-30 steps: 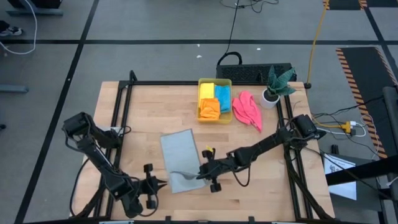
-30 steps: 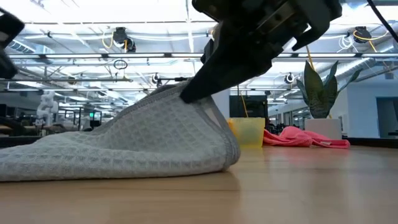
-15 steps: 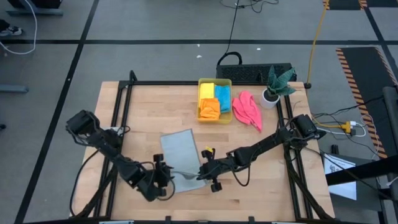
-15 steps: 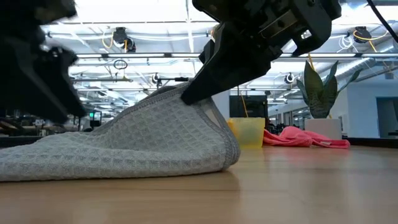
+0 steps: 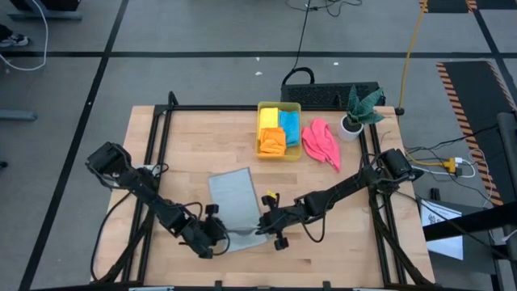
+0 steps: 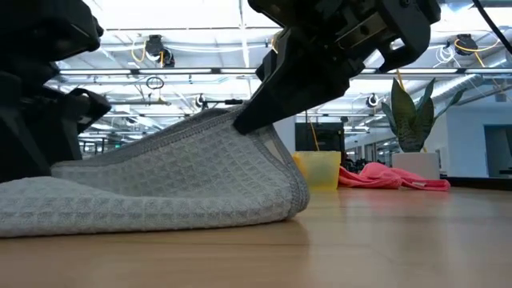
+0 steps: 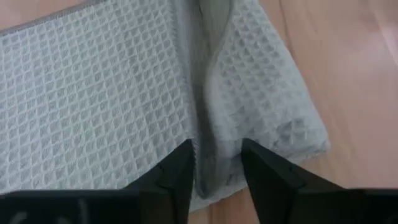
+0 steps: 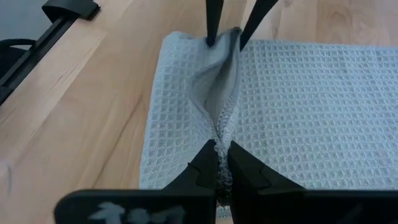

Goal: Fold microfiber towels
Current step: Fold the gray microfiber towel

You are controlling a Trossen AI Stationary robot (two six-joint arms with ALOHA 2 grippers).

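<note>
The light grey towel (image 5: 232, 196) lies on the table's near middle, and a raised ridge (image 8: 219, 99) runs along it just inside its near edge. My right gripper (image 5: 260, 227) is shut on the ridge's right end. My left gripper (image 5: 219, 231) comes from the near left and is closing on the ridge's left end (image 7: 217, 155). A pink towel (image 5: 321, 142) lies loose at the far right. Yellow, blue and orange towels sit in the yellow bin (image 5: 279, 103). My left gripper has the towel's raised fold (image 7: 216, 146) between its two fingers (image 7: 177, 171), which slant down from the near left. The cloth fills the gap between them. The rest of the towel lies on the table. My right gripper pinches the same fold at its right end (image 8: 222, 140) between its two fingers (image 8: 205, 165), slanting down from the table's right. The fold is lifted (image 6: 240, 120) and the cloth slopes down from it to the table.
The bin stands at the far middle, with a potted plant (image 5: 355, 113) to its right beside the pink towel. Black frame rails (image 5: 157, 137) run along the table's left, right and far sides. Bare wood lies to the towel's left and at the near right.
My left gripper has swung from the near left toward the table's right and a little down, turning as it went, and has come onto the grey towel's near left part. In the low view the towel's edge on that side now stands raised above the lower layer.
</note>
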